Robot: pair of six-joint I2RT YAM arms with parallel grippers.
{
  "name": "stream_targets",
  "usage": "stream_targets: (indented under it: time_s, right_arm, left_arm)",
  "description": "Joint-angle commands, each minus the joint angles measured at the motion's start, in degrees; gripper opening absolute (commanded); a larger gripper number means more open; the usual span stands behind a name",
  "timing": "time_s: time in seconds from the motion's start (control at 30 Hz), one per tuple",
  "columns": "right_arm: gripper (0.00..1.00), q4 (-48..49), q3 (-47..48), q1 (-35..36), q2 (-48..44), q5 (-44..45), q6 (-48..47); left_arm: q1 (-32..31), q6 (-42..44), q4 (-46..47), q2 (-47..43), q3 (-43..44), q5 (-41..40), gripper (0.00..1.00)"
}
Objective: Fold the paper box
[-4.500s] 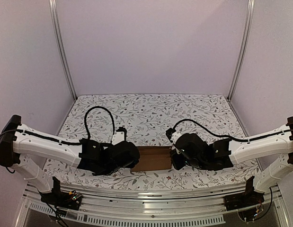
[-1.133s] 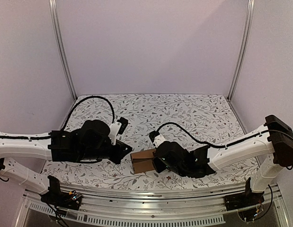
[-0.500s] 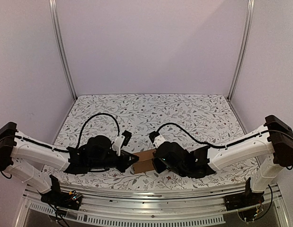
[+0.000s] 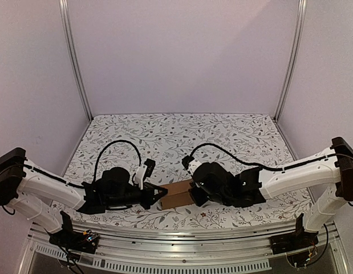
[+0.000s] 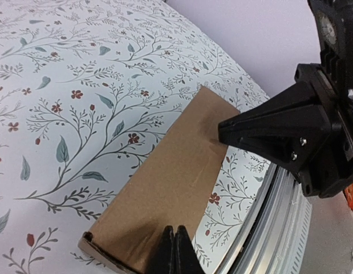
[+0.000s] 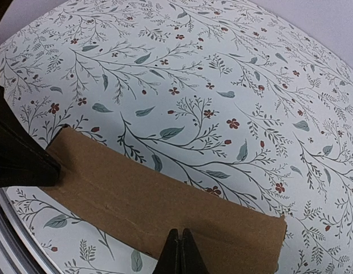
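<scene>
The paper box point(image 4: 177, 194) is a closed, flat brown cardboard box lying near the table's front edge, between the two arms. My left gripper point(image 4: 163, 192) is shut, its tips resting on the box's left end; in the left wrist view the tips point(image 5: 174, 229) meet over the brown top point(image 5: 165, 171). My right gripper point(image 4: 193, 195) is shut too, with its tips point(image 6: 181, 232) on the near edge of the box point(image 6: 136, 194) at its right end. Each wrist view shows the other gripper's black fingers touching the far end of the box. Nothing is held between either pair of fingers.
A floral-patterned cloth point(image 4: 182, 134) covers the table. The metal front rail point(image 5: 279, 228) runs close beside the box. Pale walls and two upright aluminium posts point(image 4: 73, 57) enclose the back and sides.
The left arm has come in from the left and set its shut tips on the box's left end. The right gripper has shifted a little to the left, and the box has turned slightly.
</scene>
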State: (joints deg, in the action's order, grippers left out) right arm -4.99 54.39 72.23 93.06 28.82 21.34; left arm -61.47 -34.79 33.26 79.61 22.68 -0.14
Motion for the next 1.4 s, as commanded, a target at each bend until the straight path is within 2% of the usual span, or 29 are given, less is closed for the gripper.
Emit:
stream_targets:
  time_s: [0.0, 0.27, 0.53, 0.77, 1.1, 1.37]
  right_arm:
    - [0.00, -6.7, 1.0, -3.2, -6.7, -3.1, -3.4]
    - [0.00, -7.7, -2.0, -8.3, -12.7, -6.5, -4.4]
    - [0.00, -2.4, -8.3, -10.6, -8.5, -9.6, 0.2]
    - [0.00, -2.4, -10.5, -10.6, -7.3, -10.9, 3.1]
    - [0.00, -6.5, -2.3, -9.9, -11.4, -11.4, -2.2]
    - [0.00, -4.0, 0.6, -7.1, -6.7, -15.4, -1.9]
  left_arm:
    - [0.5, 0.0, -9.6, 2.4, -2.7, 1.0, 0.00]
    - [0.5, 0.2, -9.6, 2.3, -2.3, 1.2, 0.00]
    - [0.5, 0.1, -9.8, 2.3, -2.2, 1.7, 0.00]
    - [0.5, -0.1, -10.2, 2.2, -2.4, 1.8, 0.00]
    - [0.5, 0.6, -11.7, 2.1, -1.0, 1.3, 0.00]
    - [0.5, 1.7, -14.7, -0.7, 1.1, 0.3, 0.00]
